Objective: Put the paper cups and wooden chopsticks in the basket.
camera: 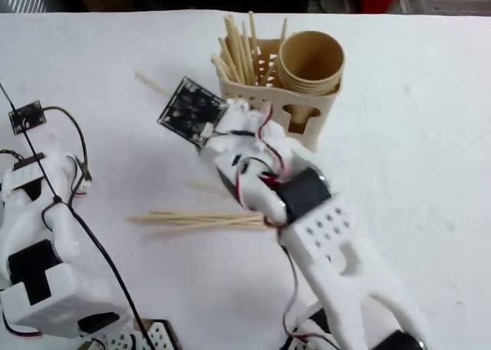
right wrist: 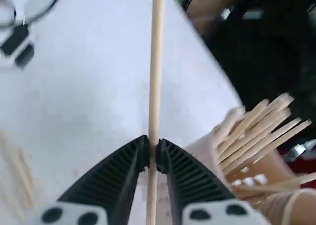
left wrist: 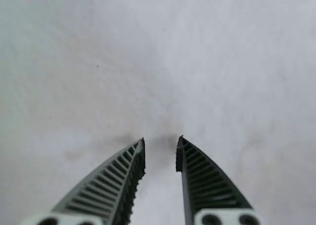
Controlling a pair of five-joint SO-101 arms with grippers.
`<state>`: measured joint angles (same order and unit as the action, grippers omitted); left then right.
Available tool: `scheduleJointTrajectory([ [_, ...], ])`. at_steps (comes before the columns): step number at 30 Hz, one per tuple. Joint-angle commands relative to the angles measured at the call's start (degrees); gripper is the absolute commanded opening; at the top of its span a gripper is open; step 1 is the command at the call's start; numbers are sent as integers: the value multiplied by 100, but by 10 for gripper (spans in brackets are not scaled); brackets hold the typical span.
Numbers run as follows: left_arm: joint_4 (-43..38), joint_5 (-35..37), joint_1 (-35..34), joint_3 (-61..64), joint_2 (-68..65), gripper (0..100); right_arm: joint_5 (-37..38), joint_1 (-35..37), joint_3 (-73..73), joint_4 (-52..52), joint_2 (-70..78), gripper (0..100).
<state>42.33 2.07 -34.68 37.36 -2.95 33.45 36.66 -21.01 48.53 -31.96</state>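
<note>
"At twelve o'clock on the table (camera: 414, 173) stood the basket (camera: 307, 116), cream with cut-out walls, holding stacked paper cups (camera: 311, 62) and upright chopsticks (camera: 239, 51). What had the right end effector (right wrist: 153, 146) got?"

"It was clenched on one chopstick (right wrist: 157, 62), a thin round wooden rod, pinched partway along between dark ribbed jaws. More loose chopsticks (camera: 203, 220) lay at seven o'clock from centre."

"How would they handle?"

"Light and stiff, I judged, but smooth enough to swivel, so a hold near the middle seemed wisest. The cups looked thin and crushable."

"And the left end effector (left wrist: 160, 143)?"

"Released, jaws apart over bare white table, grasping nothing."
</note>
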Motion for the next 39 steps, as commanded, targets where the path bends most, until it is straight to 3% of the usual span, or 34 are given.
scheduleJointTrajectory([
  [1,-88,35,75,-18,31,123,-185,40,993,-1147,-418,18],
  [7,-88,35,75,-18,31,123,-774,-136,1591,-3011,347,18],
  [10,-88,35,75,-18,31,123,-800,-453,1987,-3389,919,18],
  [19,-88,35,75,-18,31,123,-818,-901,2242,-3424,2000,18],
  [25,-88,35,75,-18,31,123,-1749,-971,2277,-3433,1974,19],
  [32,-88,35,75,-18,31,123,-1785,-1007,2251,-3380,1974,19],
  [39,-88,35,75,-18,31,123,-1811,-989,2251,-3231,1974,167],
])
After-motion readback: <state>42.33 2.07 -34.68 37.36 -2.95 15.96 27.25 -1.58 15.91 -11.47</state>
